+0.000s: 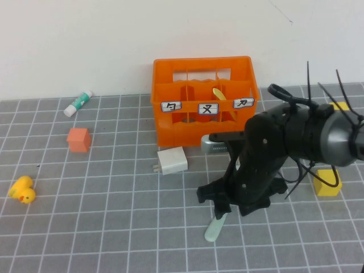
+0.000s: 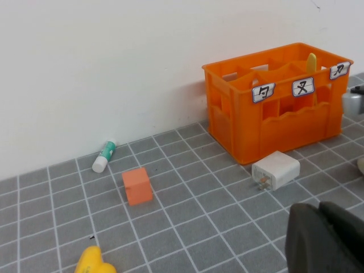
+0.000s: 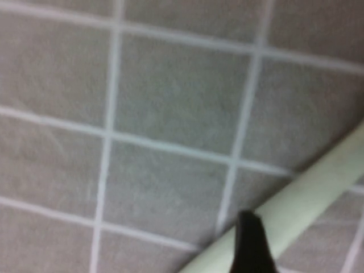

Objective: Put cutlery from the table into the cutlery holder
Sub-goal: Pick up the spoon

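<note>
Low: right gripper (image 1: 219, 211) over spoon (image 1: 214, 230).

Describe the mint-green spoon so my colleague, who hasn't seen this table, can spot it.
Start at the orange crate by the wall, then come toward the robot past the white charger. Under the right claw, low over the grey table, lies the spoon: the only pale green, long, slim thing. The left claw shows only as a dark edge in its wrist view.

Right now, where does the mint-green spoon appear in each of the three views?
High view: the mint-green spoon lies on the table under the right gripper, in front of the cutlery holder.
Left wrist view: the spoon just shows at the right edge; the left gripper is at the corner.
Right wrist view: the spoon crosses diagonally beside a dark fingertip.
Shared landmark: the table's white grid.
</note>
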Robot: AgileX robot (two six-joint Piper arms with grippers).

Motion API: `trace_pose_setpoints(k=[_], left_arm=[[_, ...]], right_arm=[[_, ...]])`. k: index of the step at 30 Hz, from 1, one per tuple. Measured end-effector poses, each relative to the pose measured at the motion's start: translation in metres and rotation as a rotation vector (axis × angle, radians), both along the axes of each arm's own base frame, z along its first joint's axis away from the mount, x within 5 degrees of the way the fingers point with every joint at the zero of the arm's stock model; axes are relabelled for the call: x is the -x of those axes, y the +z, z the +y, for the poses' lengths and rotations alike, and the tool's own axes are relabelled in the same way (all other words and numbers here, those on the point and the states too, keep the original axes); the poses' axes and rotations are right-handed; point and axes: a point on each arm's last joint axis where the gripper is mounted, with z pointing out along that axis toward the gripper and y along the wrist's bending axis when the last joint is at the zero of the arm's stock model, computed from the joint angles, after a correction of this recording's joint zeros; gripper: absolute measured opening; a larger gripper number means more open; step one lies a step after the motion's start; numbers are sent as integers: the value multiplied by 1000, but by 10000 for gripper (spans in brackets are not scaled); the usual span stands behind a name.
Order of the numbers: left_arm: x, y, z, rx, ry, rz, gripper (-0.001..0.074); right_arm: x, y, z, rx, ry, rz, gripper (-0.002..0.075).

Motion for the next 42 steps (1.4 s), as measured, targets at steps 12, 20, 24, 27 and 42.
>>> trace_pose_setpoints(k=[12,20,24,27,42], left_arm=[[0,0,0,0,0,0,0],[0,0,0,1,0,-1,0],[0,0,0,3,0,0,0],[0,0,0,3,0,0,0],[0,0,0,2,1,-1,0]], right_arm=[[8,-2,8,75,63,0,411],[15,-3,-6,257,130,64,412],[14,-3,-5,257,195,52,412],[14,-3,-5,257,264,41,412],[14,-4,-2,241,450,25,214]])
